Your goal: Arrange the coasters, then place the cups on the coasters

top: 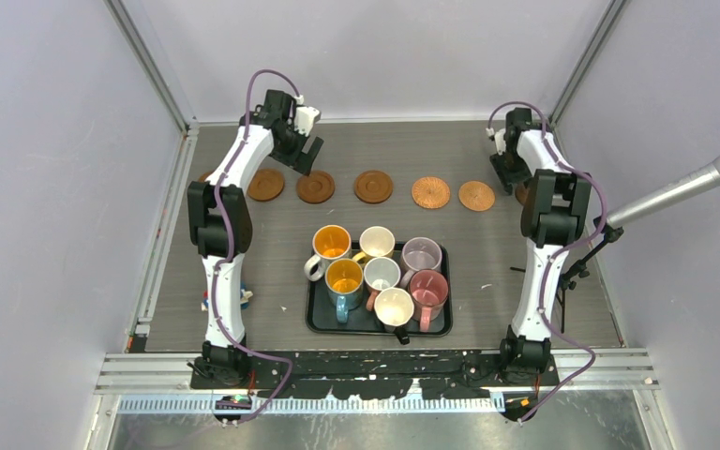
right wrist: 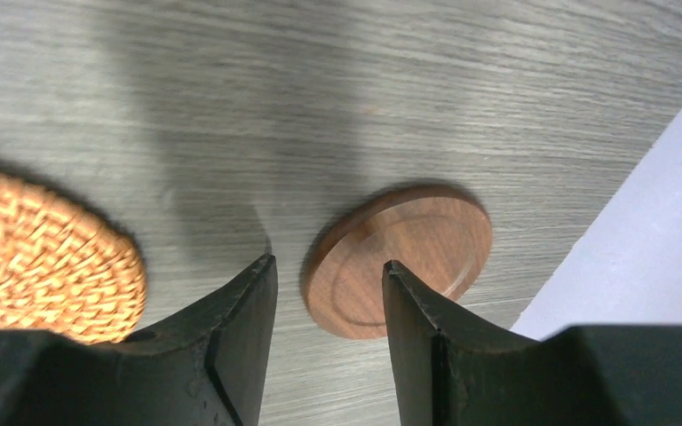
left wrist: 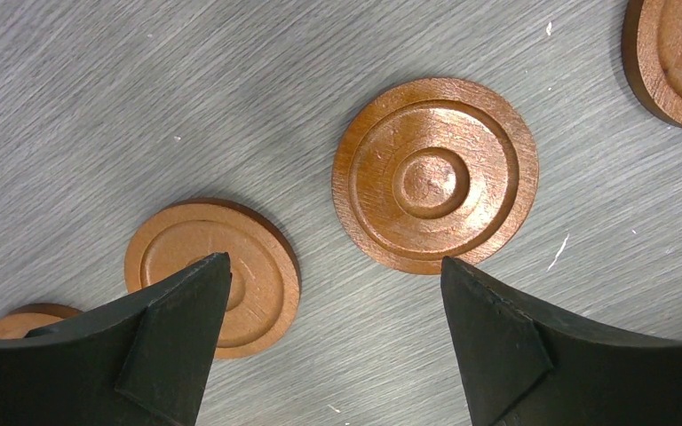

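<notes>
Top external view. Operator: locate the coasters and cups.

Technician: The coasters lie in a row across the far side of the grey, grained worktop. The end ones are partly hidden behind the arms. The handled ceramic cups stand clustered on a black rectangular tray at centre.

Operator: State each end effector.

Technician: The left end effector is spread wide and empty, over a glossy ringed disc. The right end effector is partly spread and pinches nothing. Its tips straddle the rim of a smooth dark wooden disc lying flat beside a woven coaster.
</notes>
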Robot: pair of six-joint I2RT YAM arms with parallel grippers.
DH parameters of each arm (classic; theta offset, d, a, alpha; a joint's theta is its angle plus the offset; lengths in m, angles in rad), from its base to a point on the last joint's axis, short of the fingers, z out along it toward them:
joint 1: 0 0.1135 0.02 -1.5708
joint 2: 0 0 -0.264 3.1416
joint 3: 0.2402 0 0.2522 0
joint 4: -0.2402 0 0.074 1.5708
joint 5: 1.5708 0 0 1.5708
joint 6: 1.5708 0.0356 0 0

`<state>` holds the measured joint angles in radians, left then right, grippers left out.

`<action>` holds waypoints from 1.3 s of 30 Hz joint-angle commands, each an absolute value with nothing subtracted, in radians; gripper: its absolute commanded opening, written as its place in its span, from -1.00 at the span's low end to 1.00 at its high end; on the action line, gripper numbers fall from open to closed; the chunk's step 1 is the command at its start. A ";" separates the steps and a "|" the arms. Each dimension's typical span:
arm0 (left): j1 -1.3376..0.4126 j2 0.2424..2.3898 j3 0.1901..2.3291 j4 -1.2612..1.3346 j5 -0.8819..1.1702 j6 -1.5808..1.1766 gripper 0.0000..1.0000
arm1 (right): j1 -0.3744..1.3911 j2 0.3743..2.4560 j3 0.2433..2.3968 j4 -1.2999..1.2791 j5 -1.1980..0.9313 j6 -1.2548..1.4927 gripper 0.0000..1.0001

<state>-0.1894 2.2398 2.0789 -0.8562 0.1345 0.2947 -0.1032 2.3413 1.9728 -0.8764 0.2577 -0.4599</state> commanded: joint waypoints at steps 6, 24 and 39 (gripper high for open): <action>-0.184 2.192 2.110 -0.867 0.148 0.280 0.80 | -0.048 2.128 1.870 -0.924 0.066 -0.426 0.09; -0.184 2.165 2.068 -0.847 0.134 0.270 0.80 | 0.081 2.024 1.573 -0.873 -0.010 -0.048 -0.01; -0.184 2.145 2.044 -0.844 0.106 0.262 0.80 | 0.067 2.182 1.722 -0.848 0.119 0.142 -0.01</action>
<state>-0.1894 2.2215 2.0468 -0.8570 0.1196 0.2684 0.0898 2.1517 1.6665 -0.8783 0.0849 0.0948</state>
